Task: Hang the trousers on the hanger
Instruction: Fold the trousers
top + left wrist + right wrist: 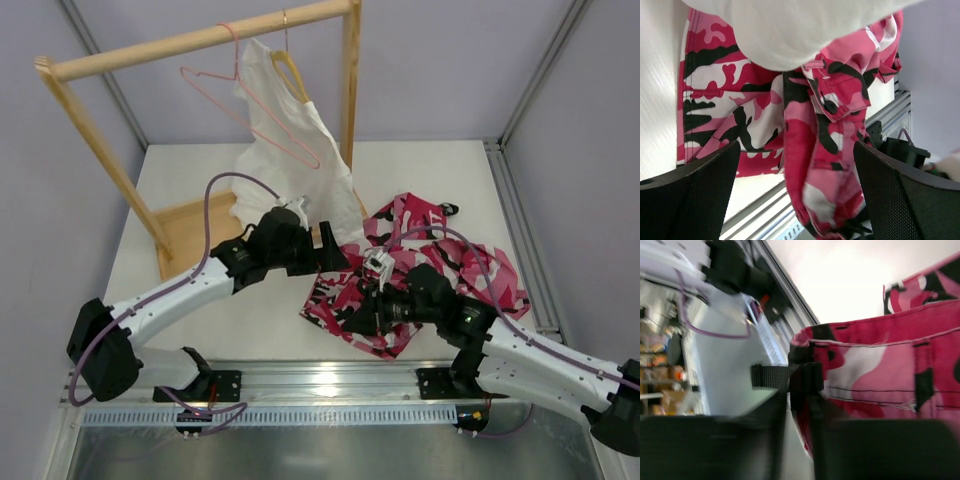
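- At left jaws: spread wide, holding nothing, aimed at trousers (825, 145) bunched beyond the gap
- At right jaws: clamped narrow on trousers' waistband edge

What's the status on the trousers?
Left gripper open, at trousers. Right gripper shut on waistband. Hanger bare on rail, white garment beside it.

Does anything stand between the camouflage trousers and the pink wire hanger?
Yes: the plain white garment hangs close beside the thin pink wire hanger, and its hem drapes down to the pink, white and black camouflage trousers.
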